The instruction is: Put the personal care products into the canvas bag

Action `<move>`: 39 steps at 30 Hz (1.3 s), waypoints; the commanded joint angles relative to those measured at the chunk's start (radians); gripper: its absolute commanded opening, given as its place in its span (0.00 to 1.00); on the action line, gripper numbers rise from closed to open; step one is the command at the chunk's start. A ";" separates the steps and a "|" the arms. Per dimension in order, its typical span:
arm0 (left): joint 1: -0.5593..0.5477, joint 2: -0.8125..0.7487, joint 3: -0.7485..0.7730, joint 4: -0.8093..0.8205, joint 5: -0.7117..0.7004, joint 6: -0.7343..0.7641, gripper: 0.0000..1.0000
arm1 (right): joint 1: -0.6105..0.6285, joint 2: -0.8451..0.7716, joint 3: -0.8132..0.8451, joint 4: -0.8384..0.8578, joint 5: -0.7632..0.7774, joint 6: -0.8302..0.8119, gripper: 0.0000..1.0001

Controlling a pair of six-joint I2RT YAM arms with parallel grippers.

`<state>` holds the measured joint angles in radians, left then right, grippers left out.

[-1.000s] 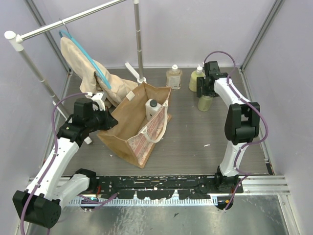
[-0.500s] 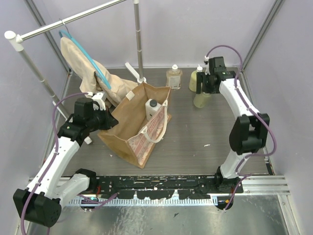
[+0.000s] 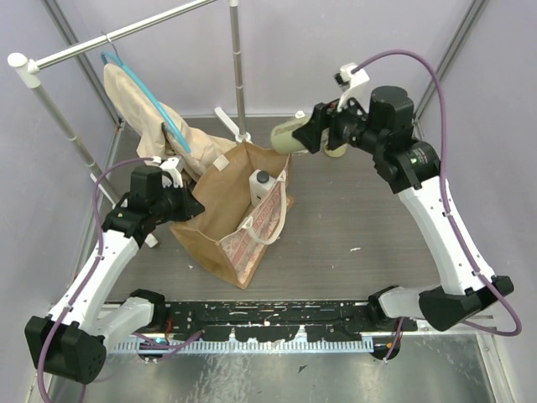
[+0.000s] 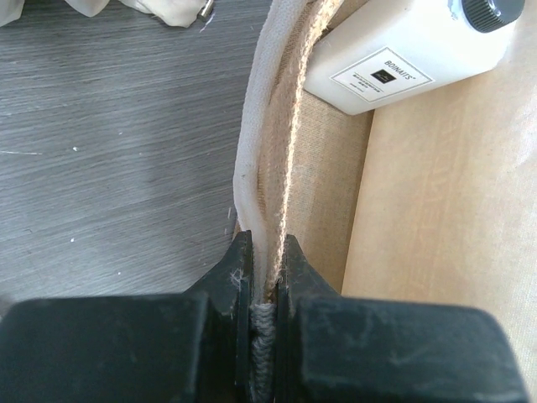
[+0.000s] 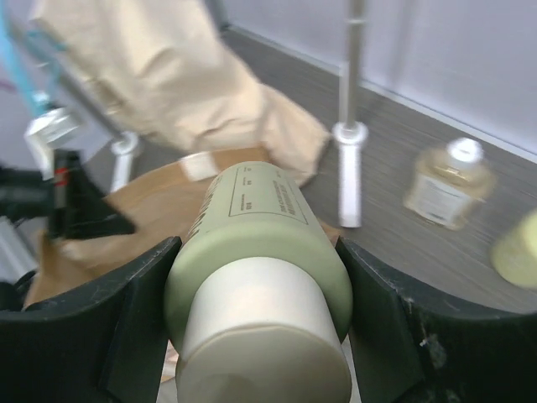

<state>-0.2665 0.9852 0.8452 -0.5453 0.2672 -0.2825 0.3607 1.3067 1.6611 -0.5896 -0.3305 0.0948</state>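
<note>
Now: right tool (image 3: 315, 134) clamped on yellow-green bottle (image 3: 285, 134), held aloft, long axis level, cap toward my wrist. Canvas bag (image 3: 220, 220) mouth lies left and nearer, below the bottle's base. Left tool (image 4: 267, 281) pinched on the bag's rim.

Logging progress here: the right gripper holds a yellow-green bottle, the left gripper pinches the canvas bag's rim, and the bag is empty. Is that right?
Not empty: the canvas bag holds a white bottle with a black cap, clear in the left wrist view. The right gripper does hold the yellow-green bottle, and the left gripper pinches the bag's rim.
</note>
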 commanded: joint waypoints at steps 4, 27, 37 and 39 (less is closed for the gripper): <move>-0.002 0.006 -0.009 -0.014 0.050 -0.009 0.00 | 0.186 0.036 0.065 0.138 -0.047 0.003 0.01; -0.002 -0.040 0.000 -0.047 0.049 0.007 0.00 | 0.416 0.297 0.065 0.099 0.002 -0.031 0.01; -0.003 -0.029 -0.003 -0.045 0.058 0.009 0.00 | 0.423 0.375 0.105 0.036 0.034 -0.057 0.01; -0.002 -0.031 -0.002 -0.045 0.061 0.008 0.00 | 0.427 0.390 0.106 0.035 0.056 -0.061 0.01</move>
<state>-0.2665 0.9554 0.8452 -0.5560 0.2913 -0.2844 0.7773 1.7054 1.6855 -0.6342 -0.2859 0.0471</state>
